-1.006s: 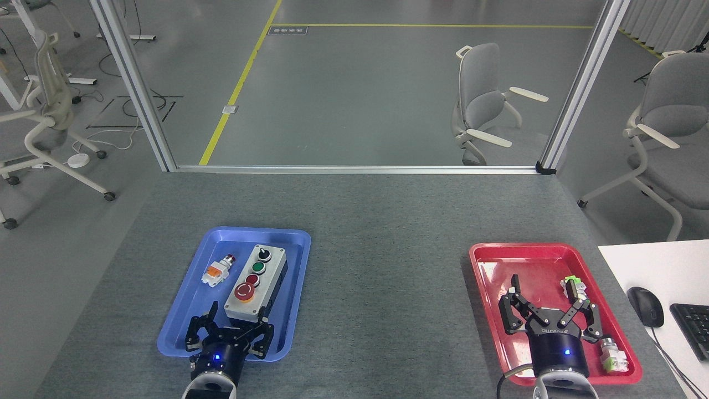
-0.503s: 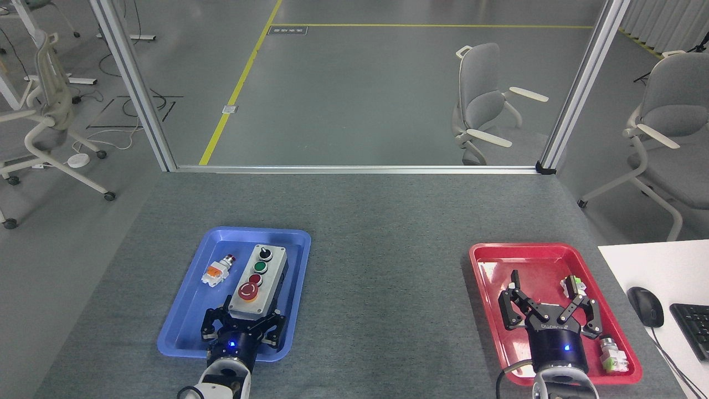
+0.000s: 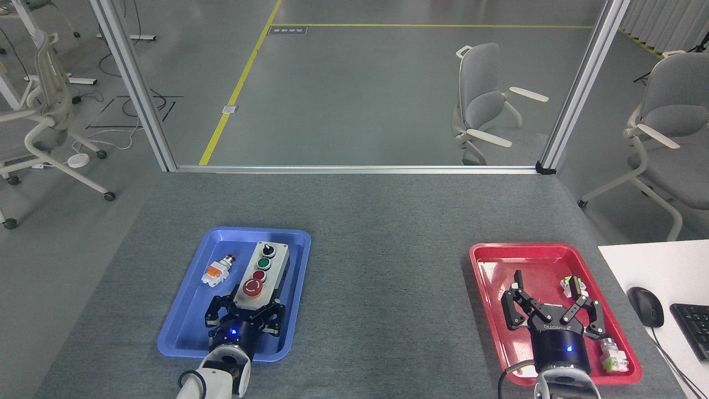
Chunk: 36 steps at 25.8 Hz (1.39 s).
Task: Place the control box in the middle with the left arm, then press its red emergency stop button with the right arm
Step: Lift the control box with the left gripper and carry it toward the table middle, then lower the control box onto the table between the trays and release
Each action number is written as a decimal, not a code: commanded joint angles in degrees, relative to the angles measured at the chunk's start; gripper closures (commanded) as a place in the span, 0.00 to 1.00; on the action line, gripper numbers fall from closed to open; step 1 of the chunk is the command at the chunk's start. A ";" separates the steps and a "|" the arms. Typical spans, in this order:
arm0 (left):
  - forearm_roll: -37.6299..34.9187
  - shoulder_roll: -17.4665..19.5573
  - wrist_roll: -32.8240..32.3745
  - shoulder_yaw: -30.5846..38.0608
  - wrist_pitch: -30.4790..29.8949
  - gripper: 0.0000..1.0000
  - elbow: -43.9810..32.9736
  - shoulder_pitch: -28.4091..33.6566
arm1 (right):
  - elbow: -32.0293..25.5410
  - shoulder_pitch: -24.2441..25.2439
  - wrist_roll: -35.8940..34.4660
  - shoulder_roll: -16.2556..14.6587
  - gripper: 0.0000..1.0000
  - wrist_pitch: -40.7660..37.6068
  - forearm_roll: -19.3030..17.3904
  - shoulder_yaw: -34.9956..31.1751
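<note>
The control box [image 3: 270,259] lies lengthwise in the blue tray [image 3: 180,316], its black knob at the far end. The red emergency stop button [image 3: 252,287] is at its near end. My left gripper [image 3: 247,306] reaches in from the tray's near edge, with a finger on each side of the box's near end, closed against it. My right gripper [image 3: 548,291] stands open above the red tray [image 3: 487,277], holding nothing. The middle [image 3: 382,277] of the grey felt table lies between the two trays.
A small orange-white switch [image 3: 217,270] with a red cap lies in the blue tray, left of the box. Green-white parts [image 3: 572,285] [image 3: 614,357] lie in the red tray. A white desk at the right carries a mouse [image 3: 645,306] and a keyboard [image 3: 692,327].
My left gripper moved forward and right onto the box's near end and narrowed around it. The box shifted slightly away from me. The right gripper barely moved.
</note>
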 commanded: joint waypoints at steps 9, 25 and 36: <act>2.95 1.42 -0.12 0.60 -1.67 1.00 -18.06 4.09 | 0.22 -0.19 0.01 -0.17 0.01 -0.08 0.00 0.24; 3.83 -9.65 -0.47 -22.51 3.16 1.00 -5.93 -4.17 | 0.22 -0.89 0.01 -1.13 0.01 -0.08 0.00 0.15; 6.20 -9.74 -0.65 -32.18 2.72 1.00 1.80 -7.43 | 0.22 -1.59 0.01 -1.05 0.01 -0.61 0.00 0.15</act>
